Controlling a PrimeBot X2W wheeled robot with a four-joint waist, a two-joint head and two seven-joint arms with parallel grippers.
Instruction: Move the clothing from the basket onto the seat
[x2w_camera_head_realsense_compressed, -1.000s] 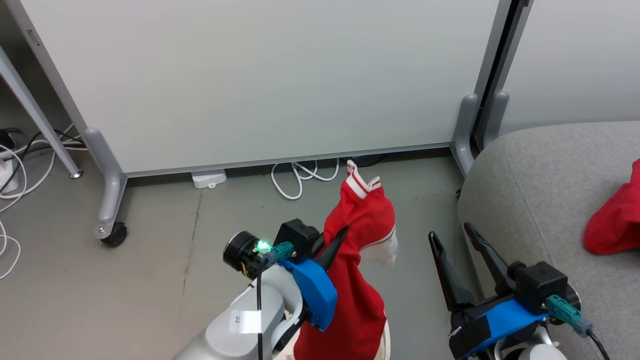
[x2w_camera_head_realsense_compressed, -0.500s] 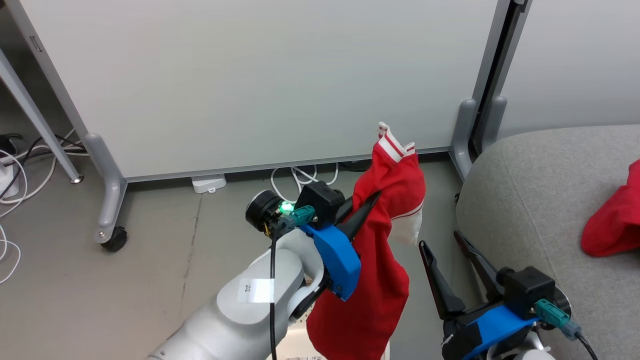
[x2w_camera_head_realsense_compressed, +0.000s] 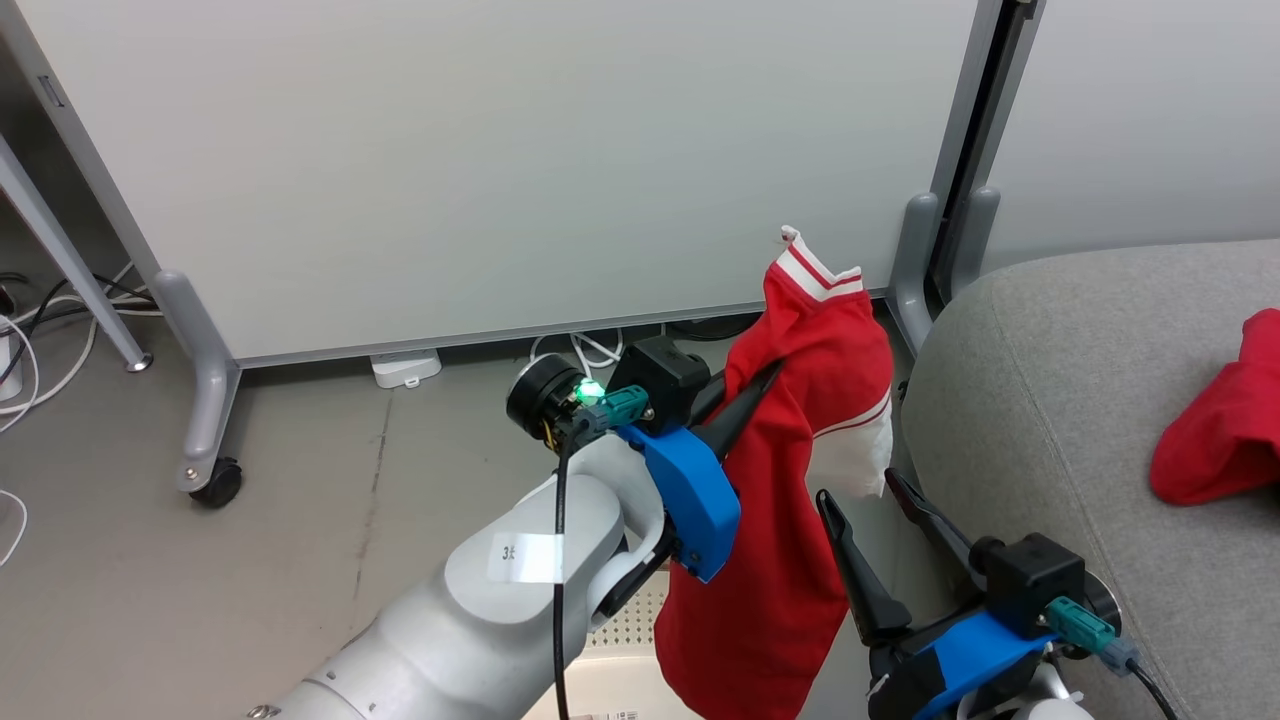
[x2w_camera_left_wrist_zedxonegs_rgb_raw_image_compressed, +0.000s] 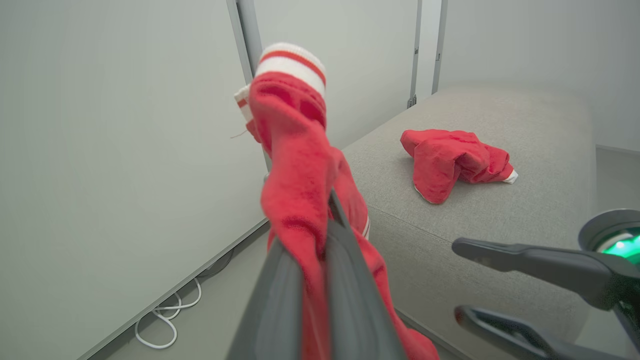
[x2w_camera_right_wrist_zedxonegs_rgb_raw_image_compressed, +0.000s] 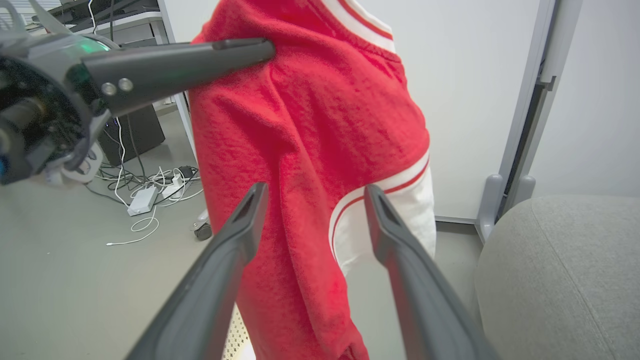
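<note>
- The left arm (x2w_camera_head_realsense_compressed: 480, 620) slants up from 7 o'clock in the head view to the centre, with its wrist tipped toward 2 o'clock. The left jaws are clamped shut on a fold of one red garment (x2w_camera_head_realsense_compressed: 810, 470).
- That garment hangs in the air with its striped cuff uppermost, just beside the edge of the seat (x2w_camera_head_realsense_compressed: 1050, 400) and not resting on it.
- The right arm (x2w_camera_head_realsense_compressed: 970, 650) sits at 5 o'clock. The right jaws are spread wide and empty, aimed at 11 o'clock, near the hanging garment's white hem.
- The basket (x2w_camera_head_realsense_compressed: 625, 635) shows at 6 o'clock under the left arm; its contents are hidden.
- A second red garment (x2w_camera_head_realsense_compressed: 1215, 430) lies crumpled on the seat at 3 o'clock.
</note>
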